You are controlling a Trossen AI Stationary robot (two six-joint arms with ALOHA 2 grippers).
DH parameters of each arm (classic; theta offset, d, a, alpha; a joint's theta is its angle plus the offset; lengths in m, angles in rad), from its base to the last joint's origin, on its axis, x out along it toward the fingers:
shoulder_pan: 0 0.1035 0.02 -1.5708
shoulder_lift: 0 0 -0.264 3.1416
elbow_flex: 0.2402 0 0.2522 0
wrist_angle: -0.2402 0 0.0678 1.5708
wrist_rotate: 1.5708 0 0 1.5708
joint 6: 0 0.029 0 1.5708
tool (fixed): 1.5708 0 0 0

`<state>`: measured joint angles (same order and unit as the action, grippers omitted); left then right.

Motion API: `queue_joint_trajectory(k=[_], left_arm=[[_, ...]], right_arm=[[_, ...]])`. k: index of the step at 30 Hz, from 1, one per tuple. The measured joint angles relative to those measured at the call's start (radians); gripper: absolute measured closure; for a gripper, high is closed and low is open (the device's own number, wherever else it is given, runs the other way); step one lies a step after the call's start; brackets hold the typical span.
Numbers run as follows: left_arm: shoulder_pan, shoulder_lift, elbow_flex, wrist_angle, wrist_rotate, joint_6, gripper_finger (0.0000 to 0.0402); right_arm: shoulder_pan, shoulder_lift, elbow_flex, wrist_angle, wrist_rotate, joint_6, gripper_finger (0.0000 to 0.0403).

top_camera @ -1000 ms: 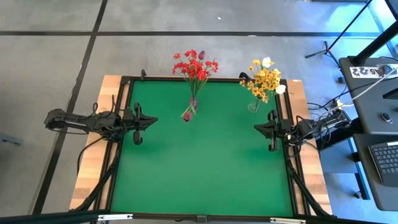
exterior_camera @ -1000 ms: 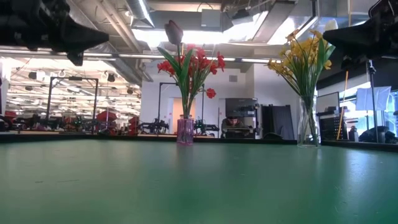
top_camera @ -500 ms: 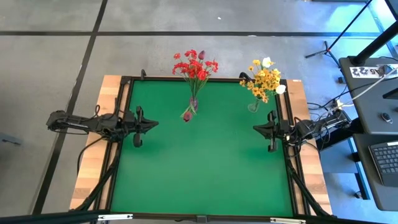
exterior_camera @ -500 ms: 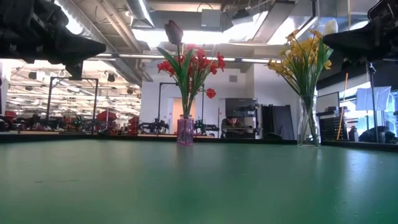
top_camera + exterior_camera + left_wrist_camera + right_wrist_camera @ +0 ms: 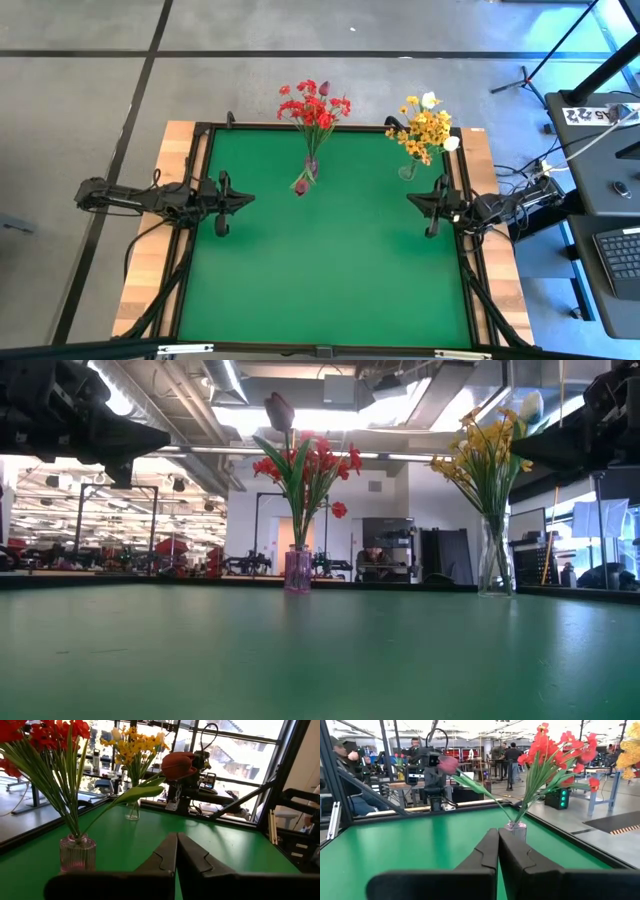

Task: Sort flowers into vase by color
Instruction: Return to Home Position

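A pink ribbed vase (image 5: 297, 571) stands at the table's far middle and holds the red flowers (image 5: 315, 106). One dark red bud (image 5: 178, 765) leans out of it toward the near side. A clear vase (image 5: 495, 565) at the far right holds the yellow-orange flowers (image 5: 425, 128) and white buds (image 5: 431, 100). My left gripper (image 5: 246, 198) hangs shut over the table's left edge, pointing level at the middle. My right gripper (image 5: 412, 202) hangs shut over the right edge, near the clear vase. Both are clear of the vases; the shut fingers show in the wrist views (image 5: 176, 851) (image 5: 498, 845).
A dark frame (image 5: 205, 128) rims the green table. A desk with a keyboard (image 5: 618, 258) and cables stands off the right side. People (image 5: 340, 767) sit and stand in the room beyond the left edge. The green mat's middle and near half (image 5: 320, 270) lie bare.
My right gripper has swung a little toward the table's far edge, its tip now nearer the clear vase, staying shut. The vases and flowers have kept still.
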<state>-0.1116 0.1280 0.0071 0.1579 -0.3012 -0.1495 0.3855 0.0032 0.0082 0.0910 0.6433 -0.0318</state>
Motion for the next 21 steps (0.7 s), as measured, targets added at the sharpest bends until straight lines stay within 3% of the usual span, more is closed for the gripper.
queue_joint_trajectory(k=[21], left_arm=[[0.0, 0.0, 0.001, 0.0, -0.002, 0.063, 0.0401]], right_arm=[[0.0, 0.0, -0.001, -0.011, -0.007, 0.0, 0.0391]])
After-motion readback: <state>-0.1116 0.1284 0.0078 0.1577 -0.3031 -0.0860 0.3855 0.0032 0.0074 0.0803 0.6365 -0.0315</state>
